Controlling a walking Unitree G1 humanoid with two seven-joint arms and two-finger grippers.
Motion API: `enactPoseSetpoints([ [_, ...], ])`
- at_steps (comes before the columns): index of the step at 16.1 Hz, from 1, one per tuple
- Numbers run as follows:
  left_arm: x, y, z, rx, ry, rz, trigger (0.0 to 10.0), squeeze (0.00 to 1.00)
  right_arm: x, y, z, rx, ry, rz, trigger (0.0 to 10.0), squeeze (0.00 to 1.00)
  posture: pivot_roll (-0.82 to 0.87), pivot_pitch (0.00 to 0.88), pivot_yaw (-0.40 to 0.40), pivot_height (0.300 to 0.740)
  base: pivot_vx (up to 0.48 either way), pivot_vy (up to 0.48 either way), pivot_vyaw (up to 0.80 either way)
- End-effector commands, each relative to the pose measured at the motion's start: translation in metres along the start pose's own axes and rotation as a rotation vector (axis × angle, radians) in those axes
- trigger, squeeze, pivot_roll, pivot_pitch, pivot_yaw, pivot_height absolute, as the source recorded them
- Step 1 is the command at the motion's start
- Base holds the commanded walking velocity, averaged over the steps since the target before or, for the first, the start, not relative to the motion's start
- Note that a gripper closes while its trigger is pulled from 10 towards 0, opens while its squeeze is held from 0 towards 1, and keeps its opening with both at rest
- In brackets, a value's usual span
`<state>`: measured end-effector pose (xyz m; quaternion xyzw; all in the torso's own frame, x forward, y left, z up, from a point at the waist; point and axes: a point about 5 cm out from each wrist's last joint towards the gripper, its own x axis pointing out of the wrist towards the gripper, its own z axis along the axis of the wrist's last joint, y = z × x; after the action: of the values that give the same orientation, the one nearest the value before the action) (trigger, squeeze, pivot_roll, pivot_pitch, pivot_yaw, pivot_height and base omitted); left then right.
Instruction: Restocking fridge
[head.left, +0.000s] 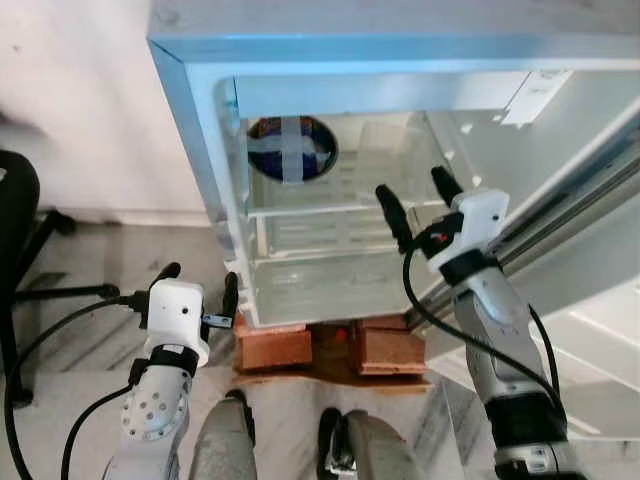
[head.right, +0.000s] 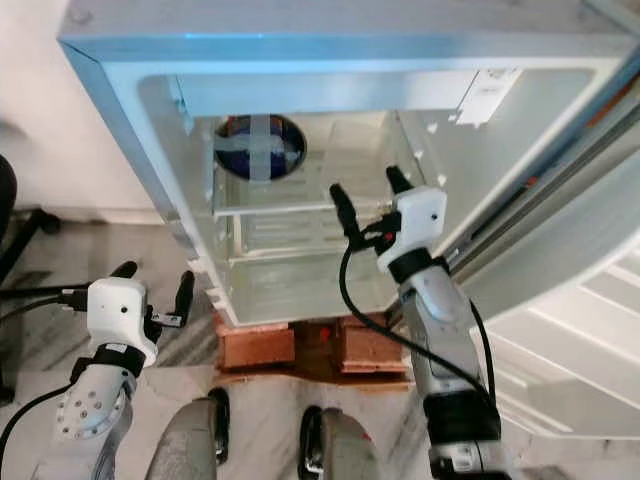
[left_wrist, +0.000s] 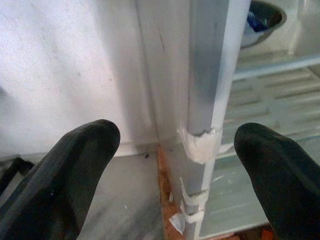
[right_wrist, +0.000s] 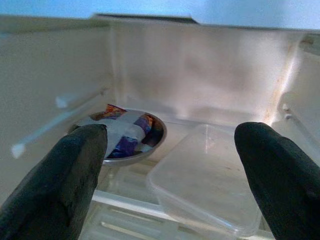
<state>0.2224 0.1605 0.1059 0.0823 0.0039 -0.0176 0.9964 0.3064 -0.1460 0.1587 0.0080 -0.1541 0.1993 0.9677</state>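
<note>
Fridge (head.left: 190, 70) stands open on bricks (head.left: 275, 345); on its upper shelf we see taped steel bowl (head.left: 291, 148) beside clear lidded container (right_wrist: 207, 177). Right gripper (head.left: 420, 197) spread wide, empty, just before shelf front. Left gripper (head.left: 198, 283) spread wide, empty, low beside fridge's left edge. White sticker (head.left: 538, 95) inside, writing unreadable
</note>
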Motion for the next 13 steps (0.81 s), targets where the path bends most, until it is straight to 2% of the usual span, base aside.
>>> enactPoseSetpoints([
  [1,-0.003,-0.001,-0.004,-0.006,0.012,0.0,10.0,0.0,-0.009,0.0,0.003,0.006,0.008,-0.006,10.0,0.0,0.21,0.162,-0.07,0.74,0.0,0.0,0.0],
  [5,-0.004,-0.003,-0.012,-0.013,0.045,0.02,10.0,0.0,-0.029,0.008,0.002,0.058,0.061,-0.083,10.0,0.0,0.2,0.139,-0.067,0.74,0.0,0.0,0.0],
  [8,0.007,-0.008,-0.004,0.001,0.023,-0.015,10.0,0.0,-0.03,0.009,-0.002,0.066,0.071,-0.144,10.0,0.0,0.2,0.146,-0.057,0.74,-0.197,0.0,0.0],
  [11,0.013,-0.007,-0.006,0.016,0.023,-0.021,10.0,0.0,-0.03,0.004,-0.004,0.049,0.077,-0.194,10.0,0.0,0.2,0.135,-0.035,0.74,-0.311,0.0,0.0],
  [13,0.03,-0.007,-0.004,0.05,0.008,-0.05,10.0,0.0,-0.031,-0.002,-0.009,0.058,0.079,-0.274,10.0,0.0,0.2,0.097,0.005,0.74,-0.283,0.0,0.0],
])
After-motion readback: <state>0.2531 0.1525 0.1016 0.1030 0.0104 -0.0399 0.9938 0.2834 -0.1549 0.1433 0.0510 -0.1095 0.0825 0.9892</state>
